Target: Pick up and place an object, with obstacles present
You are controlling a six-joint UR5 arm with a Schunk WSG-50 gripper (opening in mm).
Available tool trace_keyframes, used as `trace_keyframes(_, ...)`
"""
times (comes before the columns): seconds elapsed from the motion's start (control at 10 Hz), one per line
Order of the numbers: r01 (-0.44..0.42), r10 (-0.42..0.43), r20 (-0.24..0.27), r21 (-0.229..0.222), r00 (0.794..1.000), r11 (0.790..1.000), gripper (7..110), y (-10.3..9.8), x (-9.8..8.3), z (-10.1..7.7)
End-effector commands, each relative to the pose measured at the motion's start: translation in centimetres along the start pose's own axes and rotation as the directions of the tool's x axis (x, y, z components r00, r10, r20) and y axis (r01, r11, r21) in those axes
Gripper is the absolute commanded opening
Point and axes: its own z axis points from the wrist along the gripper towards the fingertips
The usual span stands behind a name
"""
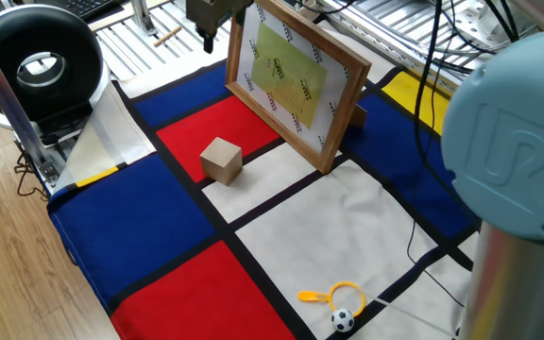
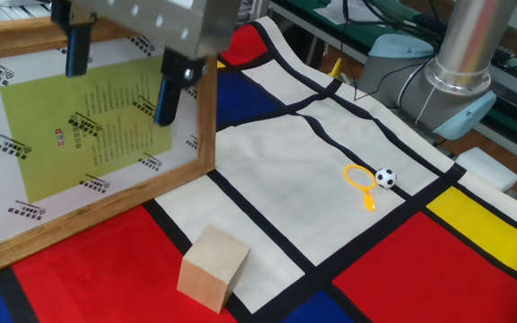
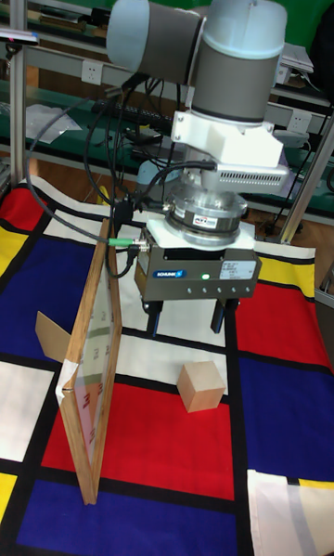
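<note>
The pincer hangs above the counter with its two dark fingers spread apart and pointing down; nothing lies between them. In the tall fixed view the cube sits below the pincer and a little to its right, apart from the fingertips, on a red field of the cloth beside a white one. The frame stands on edge, slightly tilted, to the left of the pincer and close beside it; whether it touches the pincer body cannot be told. In the other fixed view the fingers appear in front of the frame's yellow-green sheet, and the cube lies lower in the picture, near the frame's bottom rail but clear of it. In one fixed view the pincer is at the top edge, just left of the frame, with the cube well below it. A yellow ring and a small ball, touching each other, lie far from the pincer on a white field.
</note>
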Motion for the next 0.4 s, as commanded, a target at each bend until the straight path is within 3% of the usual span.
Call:
trace_keyframes(0.0, -0.005, 0.006, 0.050, -0.012, 0.999, 1.000, 7, -0.20, -0.64, 1.32)
trace_keyframes(0.3, 0.015, -0.014, 0.056, -0.009, 0.998, 1.000, 7, -0.53, -0.87, 1.73)
